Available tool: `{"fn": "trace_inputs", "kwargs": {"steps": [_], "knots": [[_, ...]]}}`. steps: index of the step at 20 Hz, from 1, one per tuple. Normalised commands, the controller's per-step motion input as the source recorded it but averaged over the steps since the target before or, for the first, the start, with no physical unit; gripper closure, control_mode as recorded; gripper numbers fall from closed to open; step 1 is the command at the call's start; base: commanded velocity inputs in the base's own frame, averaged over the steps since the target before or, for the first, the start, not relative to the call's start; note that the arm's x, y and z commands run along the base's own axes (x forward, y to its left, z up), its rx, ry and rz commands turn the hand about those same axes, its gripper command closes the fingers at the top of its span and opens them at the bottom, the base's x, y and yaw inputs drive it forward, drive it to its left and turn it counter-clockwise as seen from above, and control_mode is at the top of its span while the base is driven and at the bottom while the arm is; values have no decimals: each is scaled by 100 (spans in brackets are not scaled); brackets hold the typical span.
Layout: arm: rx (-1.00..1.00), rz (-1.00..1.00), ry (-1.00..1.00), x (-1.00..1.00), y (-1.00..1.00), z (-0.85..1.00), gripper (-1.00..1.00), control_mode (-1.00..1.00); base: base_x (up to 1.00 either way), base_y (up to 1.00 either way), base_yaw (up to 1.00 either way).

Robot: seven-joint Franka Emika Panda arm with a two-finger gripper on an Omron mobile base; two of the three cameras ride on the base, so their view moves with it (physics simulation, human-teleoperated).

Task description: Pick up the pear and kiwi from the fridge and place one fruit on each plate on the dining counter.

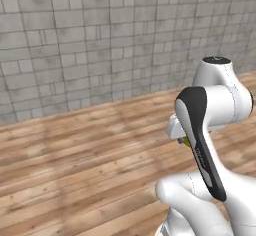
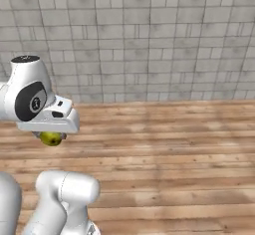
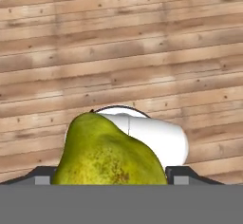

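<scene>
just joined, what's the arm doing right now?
The white arm's gripper is carrying the yellow-green speckled pear, with the jaws closed on it. In the right base view the pear hangs just under the hand. Below it lies wooden plank floor, with a grey brick wall behind, so the pear is off its shelf but not yet on a plate.

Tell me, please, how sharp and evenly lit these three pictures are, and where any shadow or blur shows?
Left base view: flat, even light, soft overall, the pear a sliver behind the arm. Right base view: equally soft; the pear is shaded under the gripper. Hand view: the pear close up, speckled skin clear, darker toward its top edge; the wooden floor shows faint streaky smearing, no glare.
</scene>
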Motion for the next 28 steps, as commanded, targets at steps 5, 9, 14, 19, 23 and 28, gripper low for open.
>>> {"fn": "trace_inputs", "kwargs": {"steps": [5,9,14,19,23,28], "knots": [[0,0,0,0,0,0,100,100,100,-11,-52],[0,0,0,0,0,0,100,100,100,-12,-49],[0,0,0,0,0,0,100,100,100,-3,-51],[0,0,0,0,0,0,100,100,100,0,-52],[0,0,0,0,0,0,100,100,100,0,-51],[0,0,0,0,0,0,100,100,100,0,-50]]}}
